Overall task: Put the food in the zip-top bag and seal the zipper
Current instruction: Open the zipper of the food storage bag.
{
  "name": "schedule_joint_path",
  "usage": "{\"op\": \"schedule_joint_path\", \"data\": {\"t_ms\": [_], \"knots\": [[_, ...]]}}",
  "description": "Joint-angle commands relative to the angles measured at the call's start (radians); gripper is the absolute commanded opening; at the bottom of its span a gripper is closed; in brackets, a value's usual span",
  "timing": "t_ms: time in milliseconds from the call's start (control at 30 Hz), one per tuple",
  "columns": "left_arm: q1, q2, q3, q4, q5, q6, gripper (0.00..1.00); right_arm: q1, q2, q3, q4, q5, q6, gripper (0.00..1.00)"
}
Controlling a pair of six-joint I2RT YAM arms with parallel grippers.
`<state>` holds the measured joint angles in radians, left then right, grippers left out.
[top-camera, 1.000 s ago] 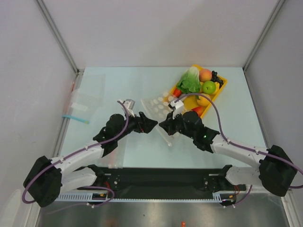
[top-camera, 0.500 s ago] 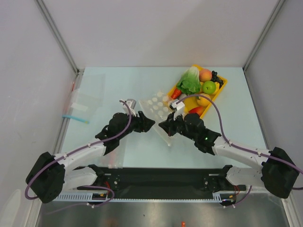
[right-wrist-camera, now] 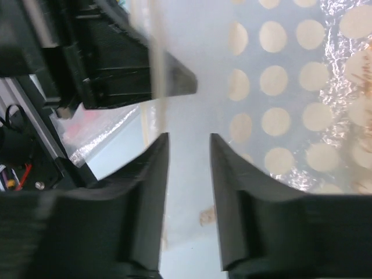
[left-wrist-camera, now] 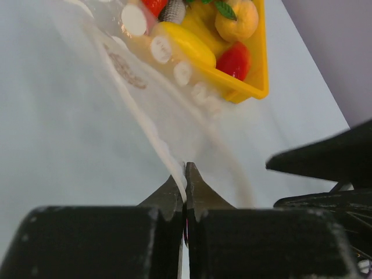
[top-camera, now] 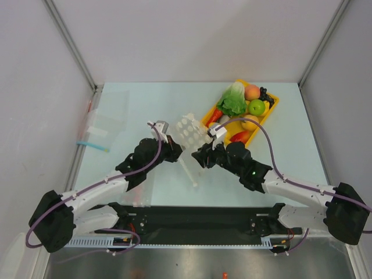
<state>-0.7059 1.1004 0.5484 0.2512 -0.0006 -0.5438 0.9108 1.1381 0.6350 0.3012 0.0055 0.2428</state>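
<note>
Seen from above, the left claw point(top-camera: 176, 152) is pinched tight on the zipper strip point(left-wrist-camera: 152, 127) of the dotted clear zip-top bag point(top-camera: 189, 131) at mid-tabletop point(top-camera: 145, 99), just beside the yellow tray point(top-camera: 271, 111) of toy food point(top-camera: 234, 100), while the right claw point(top-camera: 198, 157) stands spread next to the bag.

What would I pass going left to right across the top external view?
flat clear bag with blue strip → left pincer → right pincer → lettuce → green apple. The zip-top bag overlaps both pincers, so it is left out.
</note>
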Motion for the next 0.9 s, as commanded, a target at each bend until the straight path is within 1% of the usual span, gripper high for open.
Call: {"op": "schedule_joint_path", "data": {"t_ms": [0, 33, 133, 267, 300, 367, 400, 433, 500, 600, 633, 700, 867], "knots": [[-0.044, -0.071, 0.050, -0.026, -0.075, 0.051, 0.00, 0.020, -0.026, 0.002, 0.021, 0.076, -0.043, 0.45], [-0.053, -0.082, 0.057, -0.029, -0.090, 0.065, 0.00, 0.049, -0.024, 0.005, 0.018, 0.100, -0.069, 0.52], [-0.110, -0.083, 0.074, -0.044, -0.134, 0.094, 0.00, 0.114, -0.005, 0.025, 0.004, 0.177, -0.111, 0.57], [-0.153, -0.062, 0.104, -0.073, -0.166, 0.114, 0.00, 0.173, 0.031, 0.048, 0.003, 0.205, -0.170, 0.57], [-0.159, -0.057, 0.111, -0.076, -0.174, 0.120, 0.00, 0.189, 0.035, 0.049, 0.004, 0.232, -0.181, 0.57], [-0.182, -0.056, 0.117, -0.085, -0.209, 0.127, 0.00, 0.233, 0.045, 0.051, 0.016, 0.275, -0.209, 0.57], [-0.188, -0.056, 0.122, -0.089, -0.219, 0.134, 0.00, 0.240, 0.048, 0.052, 0.018, 0.324, -0.215, 0.56], [-0.202, -0.054, 0.127, -0.093, -0.232, 0.139, 0.00, 0.247, 0.049, 0.054, 0.019, 0.333, -0.217, 0.55], [-0.216, -0.051, 0.134, -0.110, -0.263, 0.145, 0.00, 0.255, 0.045, 0.051, 0.024, 0.352, -0.215, 0.54], [-0.245, -0.036, 0.151, -0.127, -0.314, 0.168, 0.00, 0.261, 0.026, 0.038, 0.036, 0.425, -0.211, 0.50], [-0.257, -0.030, 0.163, -0.145, -0.325, 0.173, 0.00, 0.261, 0.019, 0.031, 0.042, 0.442, -0.209, 0.48], [-0.268, -0.020, 0.176, -0.155, -0.341, 0.176, 0.00, 0.261, -0.006, 0.019, 0.049, 0.453, -0.208, 0.47], [-0.294, -0.001, 0.196, -0.170, -0.377, 0.185, 0.01, 0.261, -0.024, 0.012, 0.042, 0.537, -0.194, 0.43]]}}
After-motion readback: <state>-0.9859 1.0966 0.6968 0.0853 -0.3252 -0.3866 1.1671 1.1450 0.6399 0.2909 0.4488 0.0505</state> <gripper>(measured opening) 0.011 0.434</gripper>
